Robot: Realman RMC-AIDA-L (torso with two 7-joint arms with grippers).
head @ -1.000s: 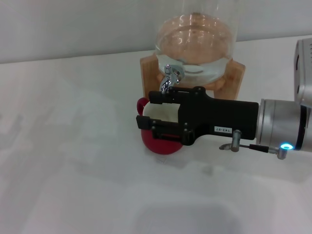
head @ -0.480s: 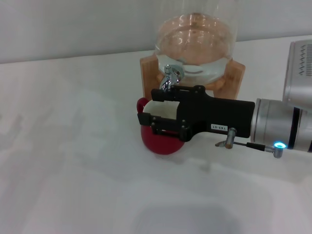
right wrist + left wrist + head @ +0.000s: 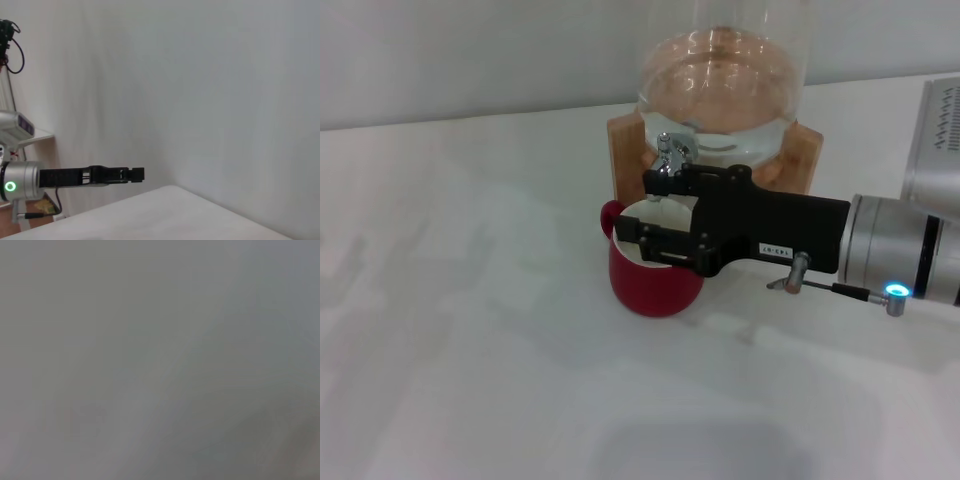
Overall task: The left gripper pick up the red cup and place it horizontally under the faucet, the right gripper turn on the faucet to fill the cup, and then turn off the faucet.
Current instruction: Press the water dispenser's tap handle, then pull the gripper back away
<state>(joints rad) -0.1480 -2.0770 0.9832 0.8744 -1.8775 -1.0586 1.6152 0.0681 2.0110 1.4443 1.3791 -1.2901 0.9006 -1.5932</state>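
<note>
The red cup [image 3: 655, 285] stands upright on the white table just below the faucet [image 3: 670, 153], its loop handle turned to the left. My right gripper [image 3: 638, 207] reaches in from the right, open. Its upper finger lies against the faucet's spout and its lower finger crosses over the cup's rim. No part of the left arm shows in the head view. The left gripper [image 3: 134, 173] appears only far off in the right wrist view, held level in the air away from the cup. The left wrist view is a plain grey blur.
The faucet belongs to a clear glass dispenser [image 3: 725, 80] with water in it, held in a wooden stand [image 3: 625, 150] at the back of the white table [image 3: 470, 330]. The grey box [image 3: 940, 140] at the right edge is part of my right arm.
My right gripper has moved back from in front of the cup toward the faucet, uncovering more of the cup. The cup has stayed put.
</note>
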